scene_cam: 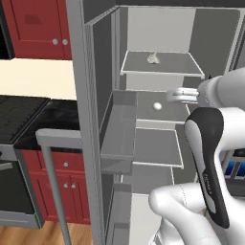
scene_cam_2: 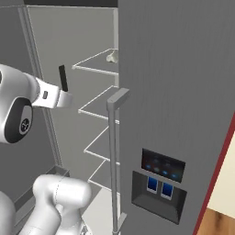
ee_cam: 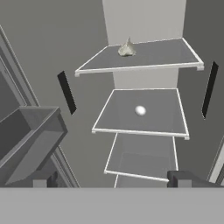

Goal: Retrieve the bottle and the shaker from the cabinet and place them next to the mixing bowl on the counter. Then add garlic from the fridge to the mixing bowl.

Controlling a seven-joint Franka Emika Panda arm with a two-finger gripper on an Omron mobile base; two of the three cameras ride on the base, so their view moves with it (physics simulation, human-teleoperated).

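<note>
Pincer (ee_cam: 111, 181) spread wide and empty faces the open fridge (scene_cam: 162, 119); garlic (ee_cam: 127, 49) sits on the top shelf at twelve o'clock. Grabbing the white ball (ee_cam: 140, 110) instead is the risk.

Garlic (ee_cam: 127, 49) on top fridge (ee_cam: 144, 26) shelf.

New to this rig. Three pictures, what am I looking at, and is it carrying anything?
It is a rendered kitchen with a white robot arm on a driving base. Two cameras ride on the base behind the arm, left and right; the third sits on the hand, looking along the tool. All face the open fridge. The garlic lies on the top shelf, and a small white ball on the shelf below. The tool is open and holds nothing; it is short of the shelves. In the left base view, red cabinets and a black counter show beside the fridge.
</note>
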